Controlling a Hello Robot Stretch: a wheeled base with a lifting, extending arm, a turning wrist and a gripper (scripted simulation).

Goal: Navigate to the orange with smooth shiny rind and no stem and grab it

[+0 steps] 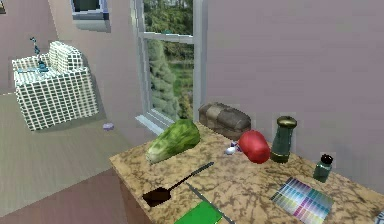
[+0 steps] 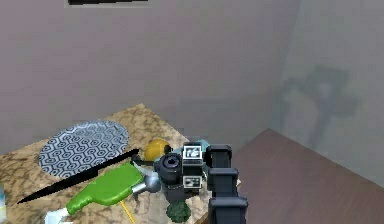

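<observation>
In the arm side view, a speckled stone desk (image 2: 150, 124) occupies the lower left. It carries a grey honeycomb-patterned oval plate (image 2: 82, 148) and, lower down, a glossy green bottle-like object (image 2: 108, 188). Near the centre lies a small, round, smooth orange (image 2: 156, 150), just up and left of the dark pincer (image 2: 170, 172); being round, it offers no long axis. Whether the pincer is wide, narrow or holding anything cannot be told.

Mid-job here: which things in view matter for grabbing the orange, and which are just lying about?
Job in hand: orange; tool.
Lying about: patterned plate; green bottle-like thing; lettuce; bread loaf; red fruit; spatula; dark green vase.
</observation>
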